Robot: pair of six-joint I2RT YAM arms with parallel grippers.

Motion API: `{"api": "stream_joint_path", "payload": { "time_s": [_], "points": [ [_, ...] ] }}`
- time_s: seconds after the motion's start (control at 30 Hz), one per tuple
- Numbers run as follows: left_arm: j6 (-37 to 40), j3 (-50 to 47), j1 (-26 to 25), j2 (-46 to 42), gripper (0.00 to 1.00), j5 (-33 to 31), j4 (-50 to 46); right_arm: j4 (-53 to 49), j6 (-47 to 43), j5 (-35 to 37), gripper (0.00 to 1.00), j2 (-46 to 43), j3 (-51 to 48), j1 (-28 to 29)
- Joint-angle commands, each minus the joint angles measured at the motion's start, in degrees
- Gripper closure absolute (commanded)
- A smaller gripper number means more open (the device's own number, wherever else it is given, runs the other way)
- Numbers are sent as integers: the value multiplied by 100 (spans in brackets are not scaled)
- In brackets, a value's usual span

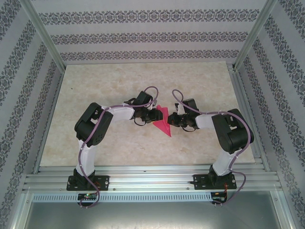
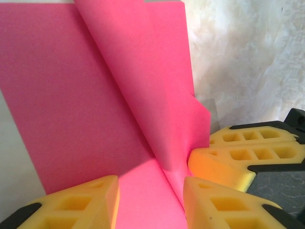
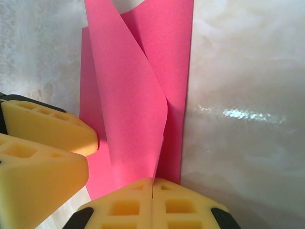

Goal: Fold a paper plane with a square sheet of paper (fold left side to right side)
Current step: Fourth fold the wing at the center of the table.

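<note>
The paper plane (image 1: 163, 122) is bright pink, partly folded, and lies mid-table with a sharp point toward the arms. In the right wrist view a curled flap (image 3: 133, 105) rises from the flat layer (image 3: 178, 71). My right gripper (image 3: 152, 190) is shut on that flap's lower edge, yellow pads pressed together. It reaches in from the paper's right side (image 1: 175, 120). My left gripper (image 2: 151, 207) stands open at the paper's left side (image 1: 154, 116). Its two yellow fingers straddle the flat pink layer (image 2: 71, 95) beside the flap's base. The right gripper's fingers (image 2: 248, 152) sit close by.
The marbled beige tabletop (image 1: 143, 86) spreads all around the paper. Patterned walls and metal frame posts (image 1: 45, 38) close in the sides and back. An aluminium rail (image 1: 152, 181) carries both arm bases at the near edge.
</note>
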Motion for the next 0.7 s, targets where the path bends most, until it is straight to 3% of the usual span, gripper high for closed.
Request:
{"api": "stream_joint_path", "payload": {
  "time_s": [0.0,0.2,0.37,0.67],
  "points": [
    [296,131,-109,-163,58,-141,-511,-237,-139,220,97,237,85,-24],
    [331,250,-134,-447,62,16,-578,-229,-141,203,97,266,79,-24],
    [226,449,-237,-198,71,319,-358,-227,-119,180,97,275,87,-24],
    [78,786,-260,314,72,324,-235,-296,-162,202,96,264,119,-15]
  ]
}}
